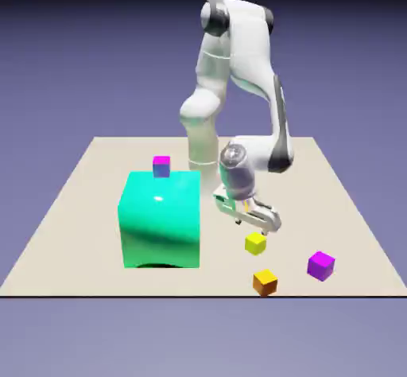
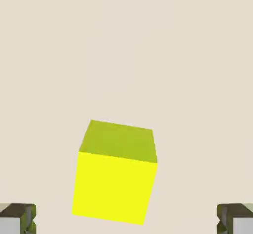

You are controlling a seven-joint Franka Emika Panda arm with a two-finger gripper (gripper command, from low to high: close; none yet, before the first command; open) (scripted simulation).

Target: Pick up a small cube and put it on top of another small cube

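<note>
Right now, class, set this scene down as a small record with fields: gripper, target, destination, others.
gripper: grey two-finger gripper, open, holding nothing, above the target
target: small bright yellow cube, on the table
destination: small purple-magenta cube, nothing on it
others: small orange cube; large teal block; small magenta-topped, blue-sided cube

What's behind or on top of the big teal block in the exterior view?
At the teal block's far edge shows a small magenta-topped cube, its base showing in front of that edge, so it's on top. The block covers anything else behind it.
</note>
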